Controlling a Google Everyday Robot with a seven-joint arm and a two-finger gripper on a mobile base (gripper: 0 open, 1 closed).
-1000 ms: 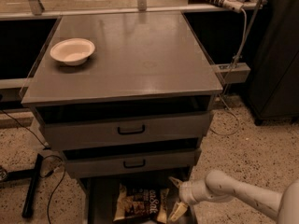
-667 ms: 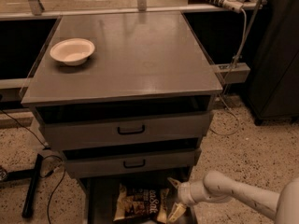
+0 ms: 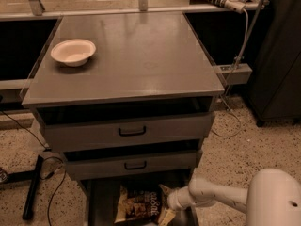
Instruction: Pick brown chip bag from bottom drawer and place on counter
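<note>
The tool (image 3: 165, 206) remains at the right edge of the bag (image 3: 138, 202), which lies unmoved in the drawer (image 3: 96, 204); the tool is open, so lifting to the desk (image 3: 141, 55) appears pending.

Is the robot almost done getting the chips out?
Not yet. The bottom drawer is open, so that part is done. The gripper is down in it, right beside the chip bag. The bag lies in the drawer; lifting it onto the counter is left.
</note>
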